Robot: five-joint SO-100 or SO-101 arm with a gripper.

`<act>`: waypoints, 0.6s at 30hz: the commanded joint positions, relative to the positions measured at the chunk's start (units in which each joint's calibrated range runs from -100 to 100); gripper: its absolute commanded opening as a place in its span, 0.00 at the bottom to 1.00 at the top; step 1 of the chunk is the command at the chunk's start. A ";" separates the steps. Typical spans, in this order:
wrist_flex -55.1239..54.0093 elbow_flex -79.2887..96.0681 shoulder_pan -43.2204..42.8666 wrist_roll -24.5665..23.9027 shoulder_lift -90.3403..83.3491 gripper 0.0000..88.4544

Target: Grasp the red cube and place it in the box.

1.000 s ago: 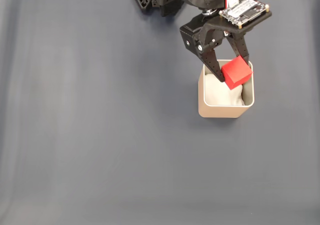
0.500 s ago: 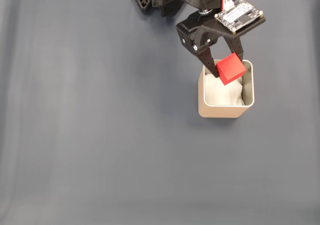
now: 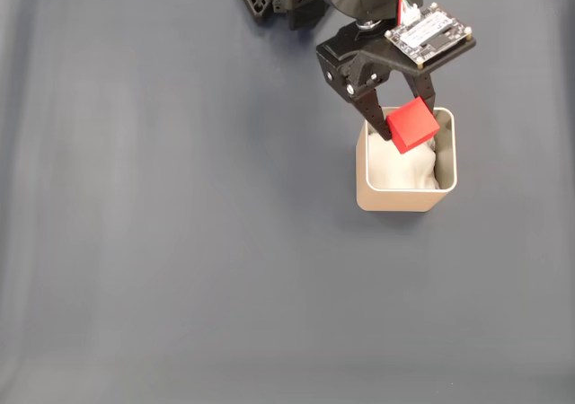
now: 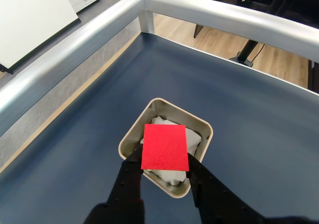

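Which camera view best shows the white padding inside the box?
The fixed view: the padding fills much of the open box, below the red cube. In the wrist view the cube covers most of the padding, leaving edges visible.

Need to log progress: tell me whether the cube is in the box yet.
Not yet. The cube is gripped between the fingers above the box.

No text can be read anywhere (none legible).
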 commanded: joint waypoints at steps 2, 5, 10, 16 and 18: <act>0.12 -4.14 0.55 -0.54 0.42 0.10; 0.12 -4.14 0.55 -0.59 0.42 0.10; 0.04 -4.14 0.55 -0.59 0.59 0.10; -0.04 -4.51 0.77 -0.68 1.20 0.11; -0.12 -4.69 0.98 -0.68 1.45 0.11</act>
